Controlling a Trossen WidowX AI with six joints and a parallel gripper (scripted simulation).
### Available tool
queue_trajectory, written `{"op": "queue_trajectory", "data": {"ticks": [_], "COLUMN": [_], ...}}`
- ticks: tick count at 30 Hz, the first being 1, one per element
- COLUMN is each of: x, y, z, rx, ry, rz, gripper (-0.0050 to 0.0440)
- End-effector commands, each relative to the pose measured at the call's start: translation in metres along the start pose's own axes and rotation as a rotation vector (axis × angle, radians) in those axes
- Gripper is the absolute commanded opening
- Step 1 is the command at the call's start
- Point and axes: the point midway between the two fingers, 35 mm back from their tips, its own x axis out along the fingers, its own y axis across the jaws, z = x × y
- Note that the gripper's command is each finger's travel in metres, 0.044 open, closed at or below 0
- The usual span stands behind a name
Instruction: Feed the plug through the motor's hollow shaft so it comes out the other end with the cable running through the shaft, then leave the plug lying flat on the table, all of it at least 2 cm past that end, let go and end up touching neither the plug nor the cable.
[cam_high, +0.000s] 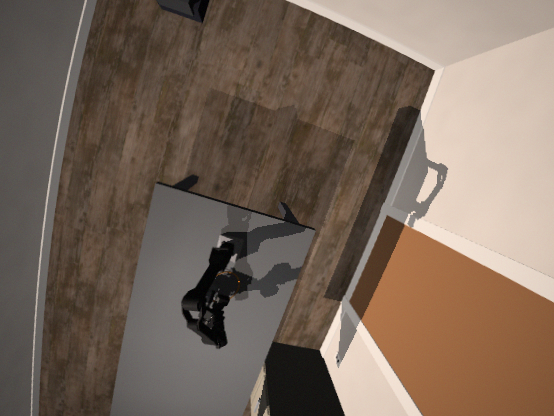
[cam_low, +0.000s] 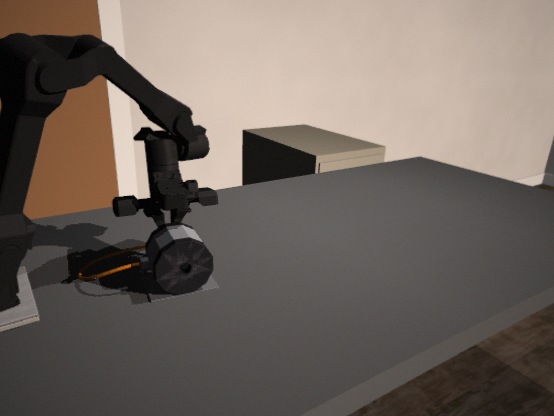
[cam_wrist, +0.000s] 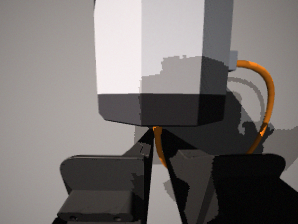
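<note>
Orange cable (cam_wrist: 267, 100): one strand arcs out from the right side of the motor (cam_wrist: 150, 55) in the wrist view, curves down the right edge of the scene and passes behind the right finger. A second short stretch of the same cable emerges below the motor's near face and runs down into the narrow gap between the two fingers.

Gripper (cam_low: 169, 218): black, parallel-jaw, pointing straight down, positioned just behind the motor (cam_low: 180, 260). Jaws drawn nearly together and clenched on the cable, the strand pinched between the fingers.

Motor: grey faceted cylinder lying on its side on the table (cam_low: 375, 240), its end face with the small central shaft hole turned toward the exterior camera. It rests on a pale thin square pad (cam_low: 210, 286).

Cable, exterior view (cam_low: 105, 272): an orange loop lies on the table to the left of the motor, on the arm's side, in the arm's shadow.

Plug: not identifiable in any view; hidden or too small to tell.

Arm (cam_low: 140, 95): black, reaching from the left down to the motor. In the top view the arm (cam_high: 210, 295) covers the motor, with a trace of orange at its edge.

Background: beige cabinet (cam_low: 320, 145) behind the table.
</note>
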Motion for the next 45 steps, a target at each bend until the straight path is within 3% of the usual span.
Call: {"op": "queue_trajectory", "data": {"ticks": [1,22,26,45], "x": [0.000,0.002,0.001,-0.015], "y": [0.000,0.000,0.000,0.000], "z": [0.001,0.010,0.006,-0.014], "rx": [0.000,-0.005,-0.004,-0.005], "ry": [0.000,-0.005,0.006,-0.005], "rz": [0.000,-0.002,-0.003,-0.002], "gripper": [0.0000,0.0000,0.0096,0.0100]}}
